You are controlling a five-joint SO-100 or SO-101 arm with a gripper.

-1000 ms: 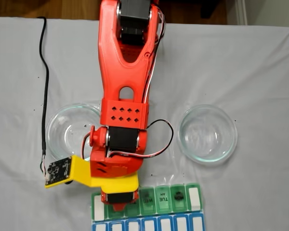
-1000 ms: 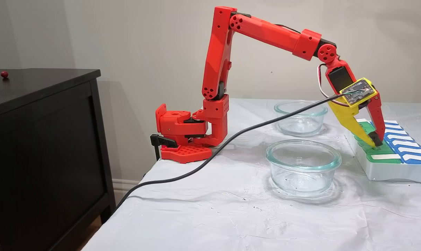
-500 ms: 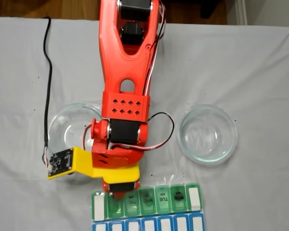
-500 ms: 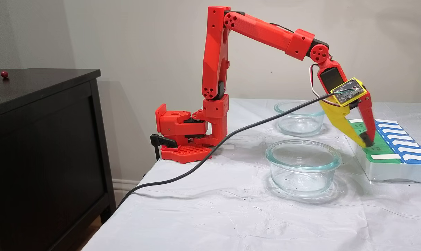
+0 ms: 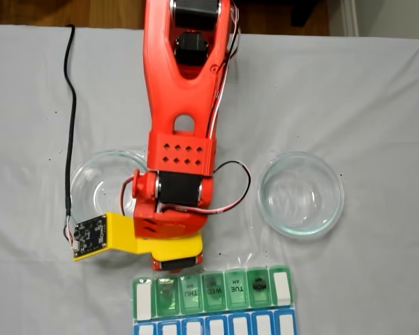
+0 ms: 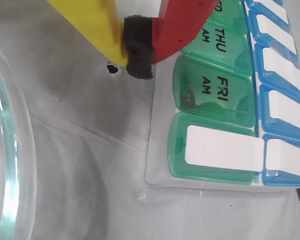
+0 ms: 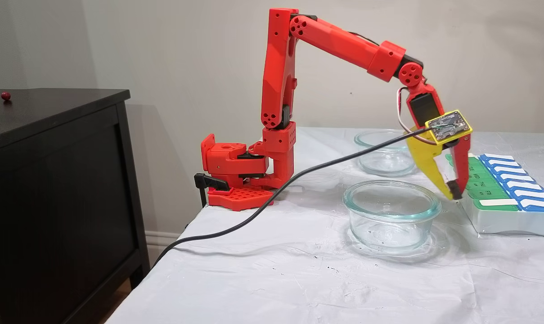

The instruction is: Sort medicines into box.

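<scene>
Gripper [image 6: 138, 54] pinched closed, black foam tips pressed together, nothing between them, just beside the pill box [image 6: 217, 95] edge. Green lids read THU AM, FRI AM; from above, WED, TUE. One red ball [image 7: 5, 96] sits on the black cabinet [image 7: 56, 180].

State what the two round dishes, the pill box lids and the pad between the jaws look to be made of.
The two round dishes: likely clear glass, with thick greenish rims and glossy glints. The pill box lids: translucent green plastic, smooth and shiny, printed day letters; a blue row sits beside them. The pad between the jaws: black, matte and porous, probably foam.
</scene>
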